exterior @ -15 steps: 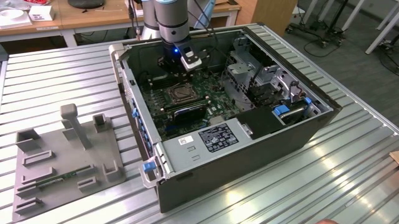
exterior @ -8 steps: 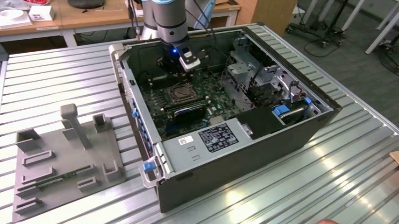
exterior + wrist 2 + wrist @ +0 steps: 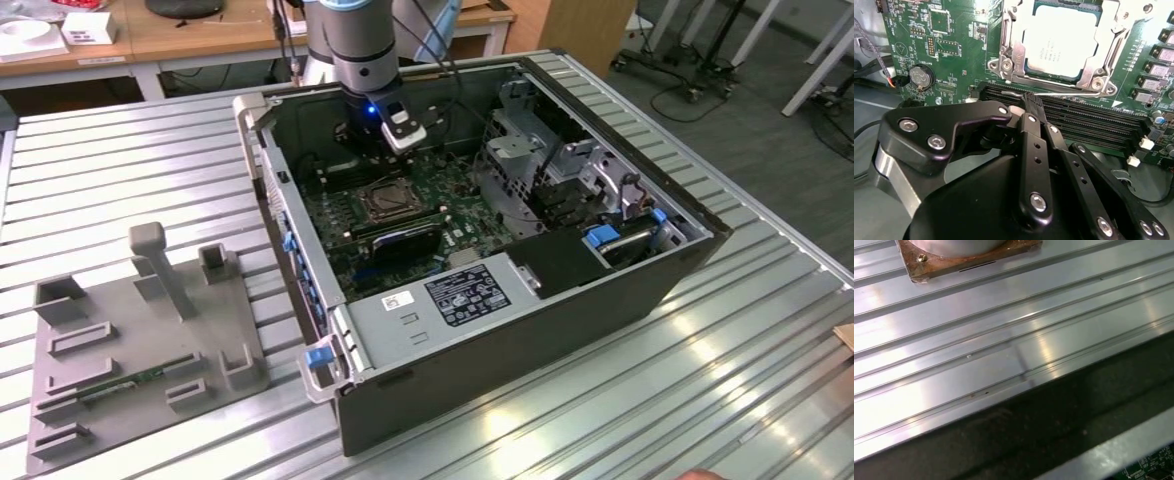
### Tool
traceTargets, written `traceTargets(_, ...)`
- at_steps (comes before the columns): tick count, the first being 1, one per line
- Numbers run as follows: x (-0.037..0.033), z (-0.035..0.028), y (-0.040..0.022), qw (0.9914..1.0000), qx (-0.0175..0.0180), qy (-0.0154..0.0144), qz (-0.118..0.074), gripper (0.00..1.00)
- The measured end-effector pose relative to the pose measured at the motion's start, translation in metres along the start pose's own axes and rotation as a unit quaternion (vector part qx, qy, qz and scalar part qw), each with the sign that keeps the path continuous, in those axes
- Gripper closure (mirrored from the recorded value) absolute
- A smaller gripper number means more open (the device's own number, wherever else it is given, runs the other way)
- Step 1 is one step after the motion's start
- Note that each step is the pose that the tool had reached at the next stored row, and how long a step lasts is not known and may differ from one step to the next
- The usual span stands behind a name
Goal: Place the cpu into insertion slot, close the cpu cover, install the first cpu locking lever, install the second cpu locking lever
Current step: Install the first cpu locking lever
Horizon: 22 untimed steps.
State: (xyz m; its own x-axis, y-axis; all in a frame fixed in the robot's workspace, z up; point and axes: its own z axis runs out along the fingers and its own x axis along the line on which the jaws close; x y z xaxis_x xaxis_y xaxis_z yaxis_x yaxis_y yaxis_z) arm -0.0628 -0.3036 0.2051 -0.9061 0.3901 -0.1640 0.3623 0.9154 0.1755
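1. The gripper (image 3: 1032, 103) has its fingers pressed together with no gap, and nothing is visibly pinched between them.
2. In the exterior view the arm reaches down into the open PC case (image 3: 534, 300), at the upper middle of the frame. The insertion slot (image 3: 364, 205) sits just below it, centre-left of the frame, on the green motherboard (image 3: 954, 50).
3. In the second wrist view the cpu (image 3: 1061, 40) lies flat and square in the slot.
4. The cpu cover (image 3: 1013, 47) is down over the chip, framing it on all sides.
5. A thin silvery rod, probably a locking lever (image 3: 1064, 93), runs along the cover edge nearest the fingertips. The tips hover over the black memory slots (image 3: 1094, 125), just beside that rod. I cannot tell whether they touch it, or whether it is hooked home.
6. Handling, as a judgement:
   - cpu: light, stiff and fragile. Hold it by the edges only and put no side load on it.
   - cpu cover: thin, springy sheet metal on a hinge. Push on the solid frame edge, not across the cut-out.
   - locking lever: stiff, smooth spring wire that will likely push back and slip off closed tips. Bear on it near its bent free end, pressing squarely.
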Motion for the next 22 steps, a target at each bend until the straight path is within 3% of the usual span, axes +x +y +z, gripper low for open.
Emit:
traceTargets(13,-0.0005,0.0028,-0.0033,0.99997,-0.0025,-0.0074,0.002,0.9)
traceTargets(22,0.0009,0.0061,-0.0044,0.99987,-0.0054,-0.0152,0.003,0.9)
